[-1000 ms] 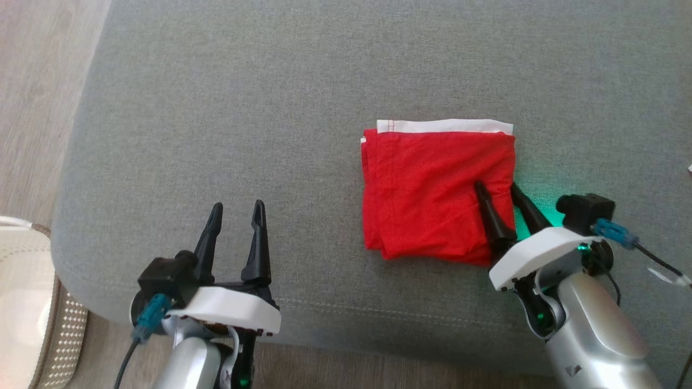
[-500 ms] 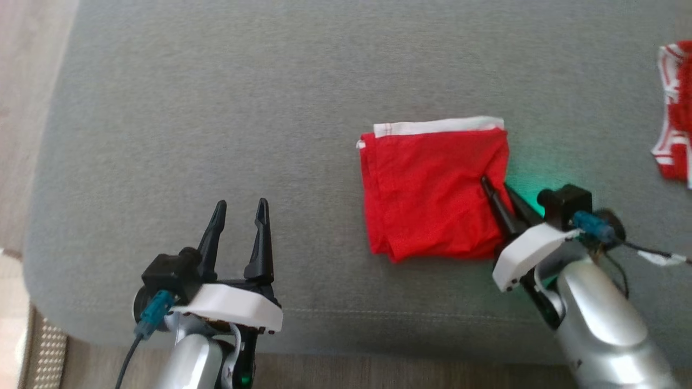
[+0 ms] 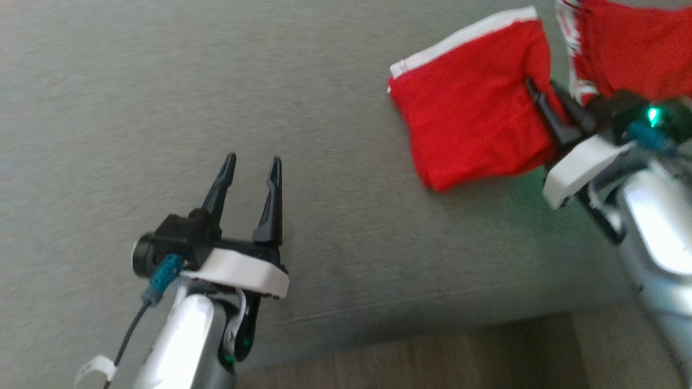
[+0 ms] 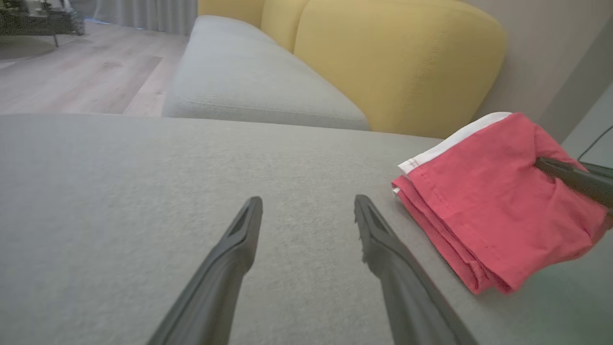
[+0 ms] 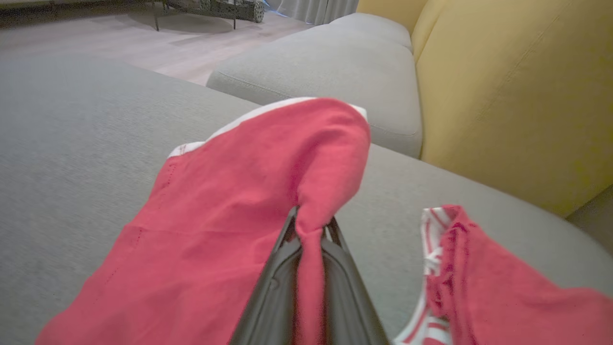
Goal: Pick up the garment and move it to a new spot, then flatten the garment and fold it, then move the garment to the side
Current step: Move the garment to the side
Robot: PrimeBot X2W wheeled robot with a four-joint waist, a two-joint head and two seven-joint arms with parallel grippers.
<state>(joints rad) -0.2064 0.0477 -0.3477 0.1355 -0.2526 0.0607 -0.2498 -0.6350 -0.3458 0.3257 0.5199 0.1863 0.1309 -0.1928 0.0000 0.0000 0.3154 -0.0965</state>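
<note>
Garment [image 3: 476,124]: right gripper [image 3: 540,85] pinching its right edge, left gripper [image 3: 254,159] gaping empty. Best: lifting low, pinching all layers, clearing striped cloth [image 3: 632,48].

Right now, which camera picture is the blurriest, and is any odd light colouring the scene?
Head view: soft and smeared all over; a green light glows on the right arm's wrist and tints the grey cushion below the folded red garment. Left wrist view: crisp, evenly lit. Right wrist view: the right tool and the garment it pinches are soft up close.
</note>
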